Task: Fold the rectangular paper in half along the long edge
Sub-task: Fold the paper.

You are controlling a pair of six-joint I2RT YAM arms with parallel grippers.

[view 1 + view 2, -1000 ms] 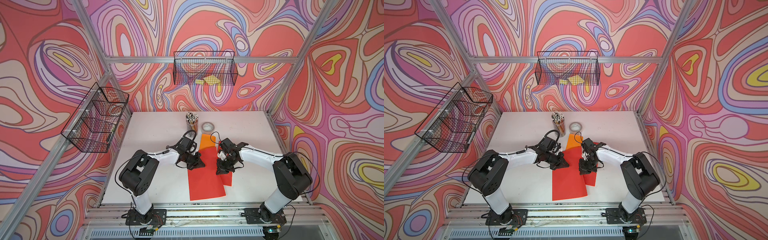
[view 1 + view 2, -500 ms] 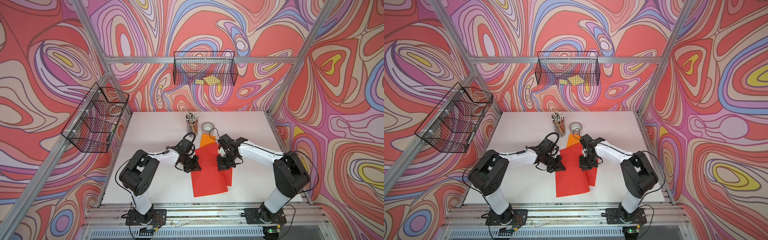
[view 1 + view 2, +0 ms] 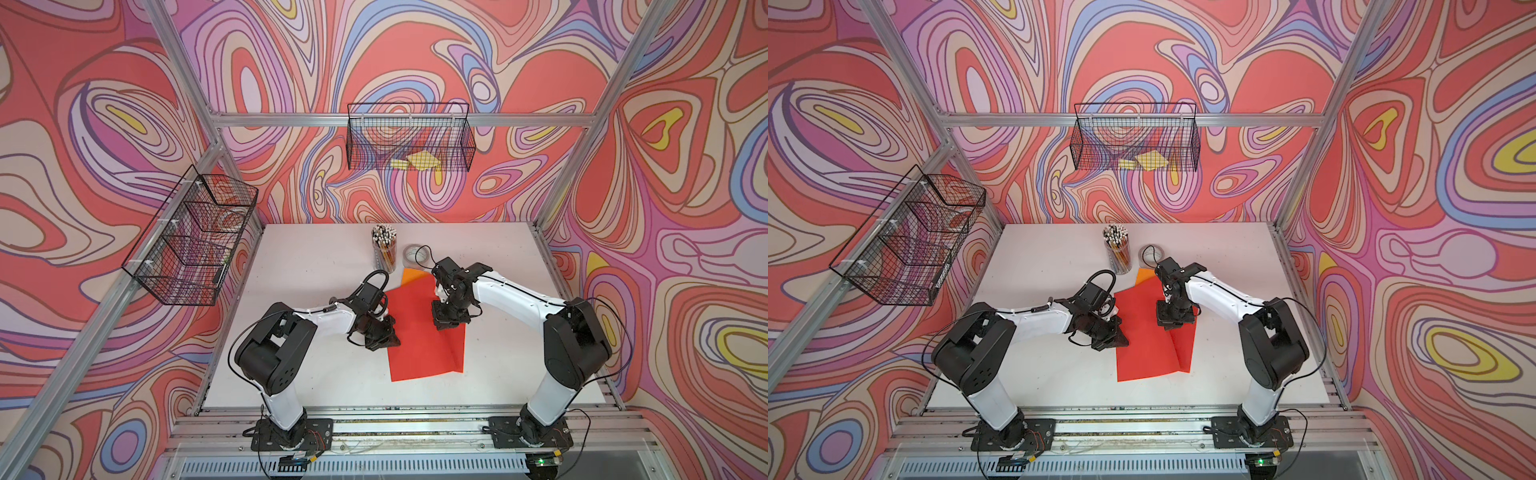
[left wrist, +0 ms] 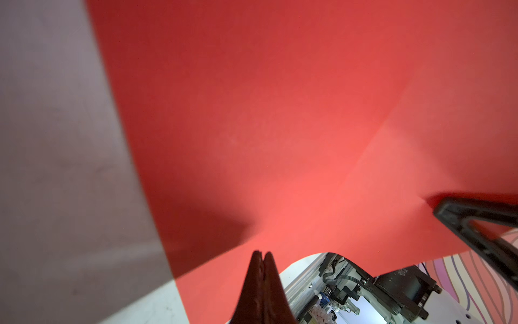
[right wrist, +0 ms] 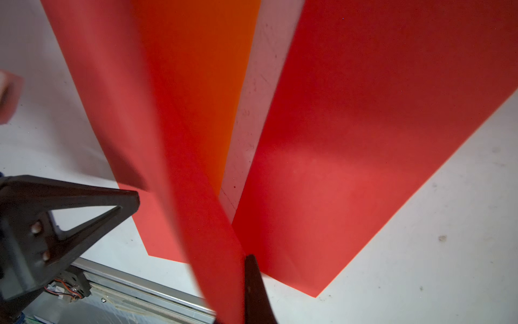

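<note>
I rate the paper limp; grip edges only. Right gripper clamps its raised edge. Left gripper sits closed at its side.

Arms are white shells with chunky black joints and thin black cables. The left end effector is a black triangular frame, two screws.

Orange sheet mostly hidden under red paper, w/ 1 right claw finger behind it too.
</note>
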